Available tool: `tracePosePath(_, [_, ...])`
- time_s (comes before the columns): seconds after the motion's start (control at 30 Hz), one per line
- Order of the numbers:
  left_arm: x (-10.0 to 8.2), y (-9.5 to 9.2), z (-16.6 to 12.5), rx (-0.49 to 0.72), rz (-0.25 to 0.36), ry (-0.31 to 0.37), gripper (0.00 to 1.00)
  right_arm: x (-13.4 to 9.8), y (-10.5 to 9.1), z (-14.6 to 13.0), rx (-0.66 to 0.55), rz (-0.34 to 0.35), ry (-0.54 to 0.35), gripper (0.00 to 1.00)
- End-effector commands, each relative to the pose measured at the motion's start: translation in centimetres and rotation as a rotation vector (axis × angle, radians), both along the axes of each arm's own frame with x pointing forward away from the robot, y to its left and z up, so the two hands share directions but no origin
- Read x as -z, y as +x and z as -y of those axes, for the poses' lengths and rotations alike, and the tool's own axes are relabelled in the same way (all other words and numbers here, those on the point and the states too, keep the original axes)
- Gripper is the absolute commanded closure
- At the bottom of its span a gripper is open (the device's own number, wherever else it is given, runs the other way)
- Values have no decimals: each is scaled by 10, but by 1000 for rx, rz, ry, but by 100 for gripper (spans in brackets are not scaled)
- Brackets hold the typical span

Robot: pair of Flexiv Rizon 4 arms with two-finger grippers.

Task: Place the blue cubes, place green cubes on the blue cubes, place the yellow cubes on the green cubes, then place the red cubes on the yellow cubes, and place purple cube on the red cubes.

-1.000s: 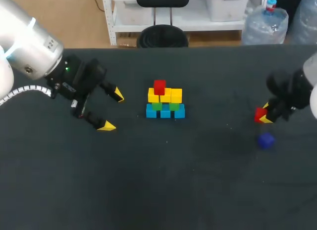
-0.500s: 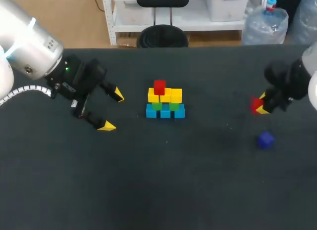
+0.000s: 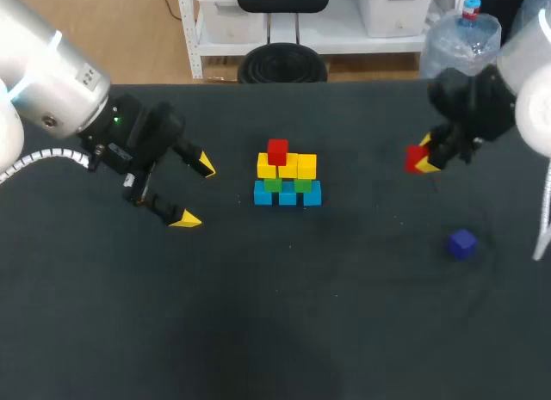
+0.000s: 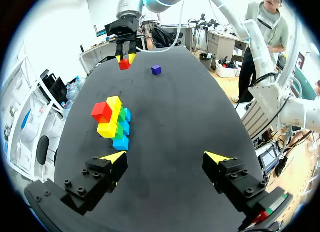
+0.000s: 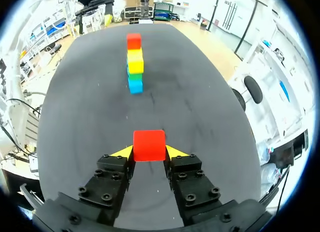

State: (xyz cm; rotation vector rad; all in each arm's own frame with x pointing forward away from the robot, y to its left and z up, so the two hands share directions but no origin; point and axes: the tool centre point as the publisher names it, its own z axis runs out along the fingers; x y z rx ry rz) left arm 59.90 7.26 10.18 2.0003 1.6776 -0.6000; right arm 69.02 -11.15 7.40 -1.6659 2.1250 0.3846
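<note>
1. Stack (image 3: 287,175) sits mid-desk (image 3: 284,331), nearer the far edge. Bottom row is three blue cubes (image 3: 287,194), with two green cubes (image 3: 273,184) on them and three yellow cubes (image 3: 287,166) on the green.
2. One red cube (image 3: 277,150) sits on top of the yellow row, left of its middle.
3. Right claw (image 3: 424,154) is clamped on a second red cube (image 5: 149,144), one finger on each side. It is over the right part of the desk towards the far edge, well apart from the stack.
4. Purple cube (image 3: 462,243) lies alone on the desk near the right edge. It is closer to the front edge than the right claw, and nothing touches it.
5. Left claw (image 3: 195,192) is spread wide with nothing between its fingers. It is over the left part of the desk, well apart from the stack, with its tips pointing towards the stack side.
6. In the left wrist view the stack lies ahead of the left claw, off to one finger's side. The purple cube and the right claw are far beyond it.
</note>
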Motion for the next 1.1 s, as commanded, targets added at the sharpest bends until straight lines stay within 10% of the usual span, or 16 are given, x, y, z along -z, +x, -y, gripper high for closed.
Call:
tracePosePath(0.03, [0,0,-1,0,1,1,0,-1,11,-23,-24,-16,1,100])
tracePosePath(1.1, [0,0,-1,0,1,1,0,-23,26,-119,-100,-30,37,100])
